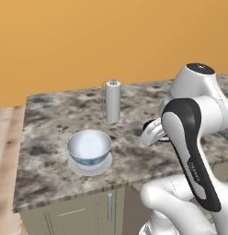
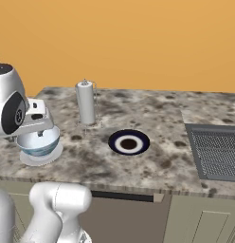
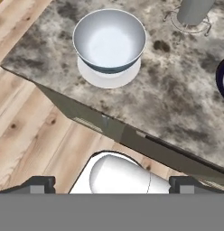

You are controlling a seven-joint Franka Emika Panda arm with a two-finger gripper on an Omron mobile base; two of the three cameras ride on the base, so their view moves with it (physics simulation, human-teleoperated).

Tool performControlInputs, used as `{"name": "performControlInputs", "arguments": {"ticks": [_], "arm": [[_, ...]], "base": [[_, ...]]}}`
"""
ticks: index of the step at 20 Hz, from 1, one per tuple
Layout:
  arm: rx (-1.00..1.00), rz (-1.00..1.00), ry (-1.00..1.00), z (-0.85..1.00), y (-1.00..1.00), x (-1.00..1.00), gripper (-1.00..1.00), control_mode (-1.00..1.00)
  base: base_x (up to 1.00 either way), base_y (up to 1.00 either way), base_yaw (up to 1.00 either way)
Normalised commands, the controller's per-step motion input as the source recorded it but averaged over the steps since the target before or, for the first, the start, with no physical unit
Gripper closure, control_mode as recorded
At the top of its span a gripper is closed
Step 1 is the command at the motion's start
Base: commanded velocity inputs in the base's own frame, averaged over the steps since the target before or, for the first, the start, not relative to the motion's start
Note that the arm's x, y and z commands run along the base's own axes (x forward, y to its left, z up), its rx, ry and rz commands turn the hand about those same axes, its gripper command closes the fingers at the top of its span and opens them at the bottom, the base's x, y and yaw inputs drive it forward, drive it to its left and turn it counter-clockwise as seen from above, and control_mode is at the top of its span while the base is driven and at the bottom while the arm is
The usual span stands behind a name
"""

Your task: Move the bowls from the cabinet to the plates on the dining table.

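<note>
I have the white bowl with the blue pattern [image 1: 89, 147] sitting upright on a pale plate [image 1: 90, 166] near the front left of the stone bench [image 1: 47, 137], so by my reckoning that one is delivered. The second plate, dark-rimmed with a white inside [image 2: 129, 142], lies bare further right along the bench, with a paper towel holder [image 2: 85, 102] standing behind and between the two. My gripper [image 3: 111, 186] is fully open and holds nothing; it hangs back off the bench's front edge, above the wood floor [image 3: 23, 135]. I judge the wood-grain bowl comes next. A bowl like this looks rigid, fairly light and smooth-walled, likely breakable, so I would pinch its rim wall, one finger inside and one outside, and set it down gently.
</note>
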Motion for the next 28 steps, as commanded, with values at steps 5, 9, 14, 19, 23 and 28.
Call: {"name": "performControlInputs", "arguments": {"ticks": [5, 9, 14, 19, 23, 28], "arm": [[0.00, 0.00, 0.00, 0.00, 0.00, 0.00, -1.00, -1.00], [0.00, 0.00, 0.00, 0.00, 0.00, -0.04, -1.00, -1.00], [0.00, 0.00, 0.00, 0.00, 0.00, 0.00, -1.00, 1.00], [0.00, 0.00, 0.00, 0.00, 0.00, 0.00, -1.00, 1.00], [0.00, 0.00, 0.00, 0.00, 0.00, 0.00, -1.00, 1.00], [0.00, 0.00, 0.00, 0.00, 0.00, 0.00, -1.00, 1.00]], "base": [[0.00, 0.00, 0.00], [0.00, 0.00, 0.00], [-0.43, 0.18, 0.03], [-0.82, 0.46, 0.13], [-0.16, 0.06, 0.26], [0.19, 0.00, 0.45]]}}
